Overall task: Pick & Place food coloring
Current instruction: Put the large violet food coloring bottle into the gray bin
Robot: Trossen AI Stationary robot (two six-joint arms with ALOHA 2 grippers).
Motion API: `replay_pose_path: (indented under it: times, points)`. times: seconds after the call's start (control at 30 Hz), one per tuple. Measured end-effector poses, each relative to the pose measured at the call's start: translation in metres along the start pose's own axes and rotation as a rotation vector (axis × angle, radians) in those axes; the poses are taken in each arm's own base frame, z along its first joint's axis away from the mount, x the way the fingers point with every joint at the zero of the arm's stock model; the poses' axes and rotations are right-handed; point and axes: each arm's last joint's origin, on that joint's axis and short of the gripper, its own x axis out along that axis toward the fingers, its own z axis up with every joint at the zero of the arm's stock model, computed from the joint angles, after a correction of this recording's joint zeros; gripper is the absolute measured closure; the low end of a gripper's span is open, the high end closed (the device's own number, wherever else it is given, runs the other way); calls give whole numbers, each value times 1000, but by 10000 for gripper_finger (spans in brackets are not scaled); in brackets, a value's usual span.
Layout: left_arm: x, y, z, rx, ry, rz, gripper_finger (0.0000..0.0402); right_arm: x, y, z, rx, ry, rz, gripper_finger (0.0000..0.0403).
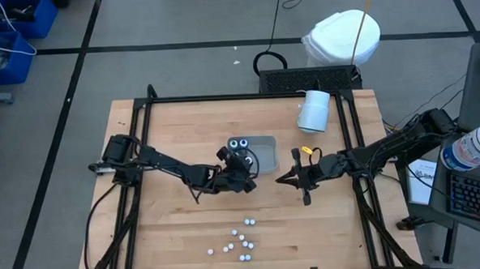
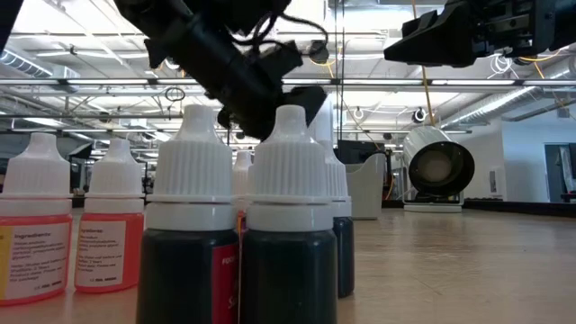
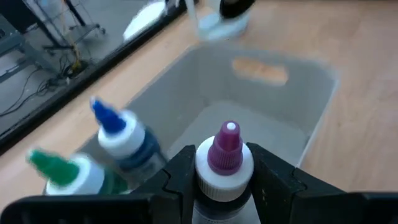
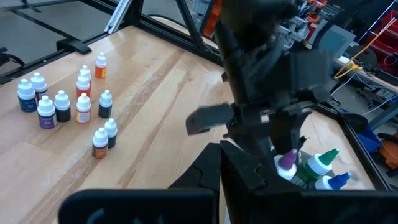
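A grey tray [image 1: 265,145] sits at mid-table. Two food coloring bottles stand in it, one with a blue tip [image 3: 118,134] and one with a green tip [image 3: 62,171]. My left gripper [image 1: 243,161] hovers over the tray's near-left part, shut on a third bottle with a purple tip [image 3: 227,146]. Several more food coloring bottles [image 1: 240,240] stand in a loose group on the wood near the table's front edge; they fill the foreground of the low view [image 2: 189,225]. My right gripper [image 1: 282,180] is shut and holds nothing, just right of the tray. My left gripper pinches the purple-tipped bottle at its white cap [image 3: 208,177], one finger on each side. The fingers come slanting down from the table's left. The bottle stands upright inside the tray's outline; its base is hidden by the gripper, so I cannot tell whether it rests on the tray floor.
A large white cylinder [image 1: 314,111] stands on a round base at the table's far right. Black frame rails [image 1: 135,155] run along the left and right sides of the table. Open wood lies between the tray and the bottle group.
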Motion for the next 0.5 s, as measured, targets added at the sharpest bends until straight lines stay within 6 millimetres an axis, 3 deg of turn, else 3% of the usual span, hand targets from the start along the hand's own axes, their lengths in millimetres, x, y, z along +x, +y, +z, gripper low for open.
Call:
replay_pose_path:
  times: [0.27,0.5]
  points:
    - [6,-1,-5,-23,12,-6,279,0,0,0,0,2,1,401]
    - [6,-1,-5,-39,13,-13,203,0,0,-1,-1,7,2,401]
